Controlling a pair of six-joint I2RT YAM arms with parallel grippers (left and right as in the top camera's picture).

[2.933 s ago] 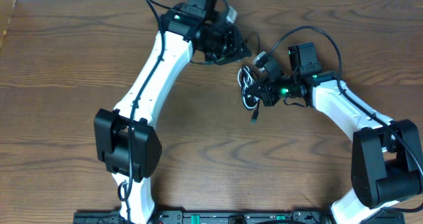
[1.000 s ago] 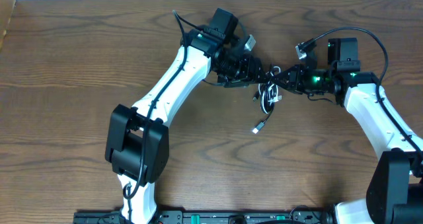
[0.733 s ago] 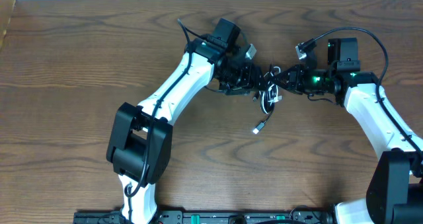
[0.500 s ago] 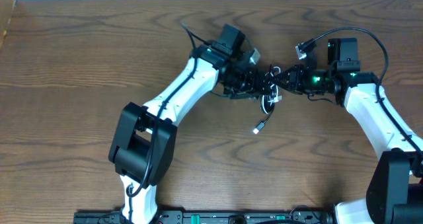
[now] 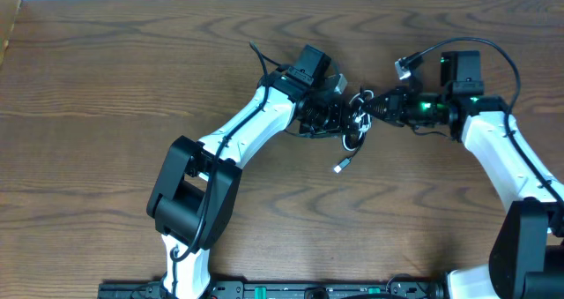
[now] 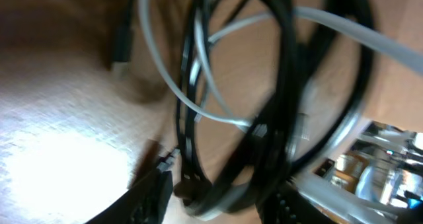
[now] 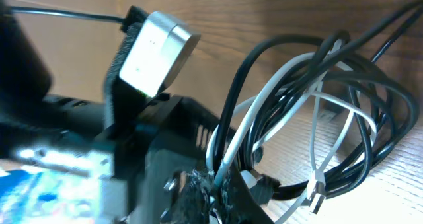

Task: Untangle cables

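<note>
The cables (image 5: 357, 127) form one small tangle of black and white loops hanging just above the table's middle back. A plug end (image 5: 340, 167) trails down from it toward the table. My right gripper (image 5: 374, 107) reaches in from the right and is shut on the cables; in the right wrist view a white strand (image 7: 231, 151) runs into its pinched gripper (image 7: 218, 184). My left gripper (image 5: 339, 118) meets the tangle from the left. In the blurred left wrist view the cables (image 6: 277, 85) fill the frame, and the gripper (image 6: 218, 201) stands open around the lowest loops.
Brown wooden table (image 5: 106, 87) all round, with a pale wall edge at the back. The thicker black arm cords (image 5: 476, 48) arc over the right wrist. The left arm's silver camera box (image 7: 155, 49) sits close to the tangle in the right wrist view.
My left arm has slid right into the tangle and its jaws have widened around the loops. The right gripper has moved up and right with the cables. The dangling plug shifted slightly.
</note>
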